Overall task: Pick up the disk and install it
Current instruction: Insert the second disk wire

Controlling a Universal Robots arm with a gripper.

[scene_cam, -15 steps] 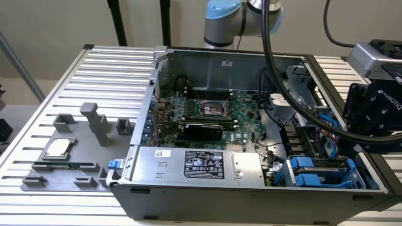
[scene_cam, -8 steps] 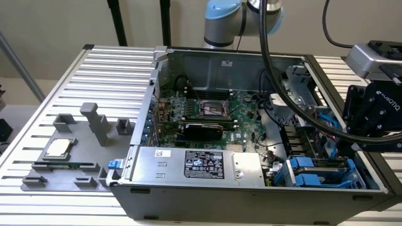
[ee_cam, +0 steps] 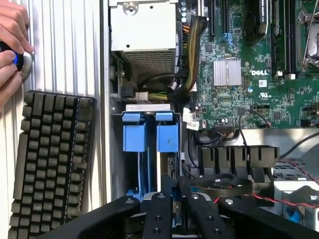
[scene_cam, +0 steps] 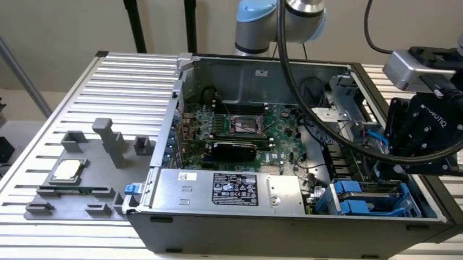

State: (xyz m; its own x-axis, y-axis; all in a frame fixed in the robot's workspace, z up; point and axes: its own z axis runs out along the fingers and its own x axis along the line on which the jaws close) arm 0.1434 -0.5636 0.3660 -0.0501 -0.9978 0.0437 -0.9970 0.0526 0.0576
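Wrist view: gripper [ee_cam: 172, 199] hangs directly over the drive bay, fingers [ee_cam: 158, 211] drawn near-together on nothing, the disk's edge-on blue carrier standing in the bay, long axis running away toward the blue latches [ee_cam: 149, 132].

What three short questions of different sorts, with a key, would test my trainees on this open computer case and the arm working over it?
1. True or false: the gripper hangs over the blue drive carriers in the case's bay.
2. What lies beside the case, near a person's hand? A keyboard, B mouse mat, C screwdriver.
3. Fill in: on the grey fixture at the exterior view's left sits a small square silver ____.

Key: 1 true; 2 A, the keyboard; 3 chip.
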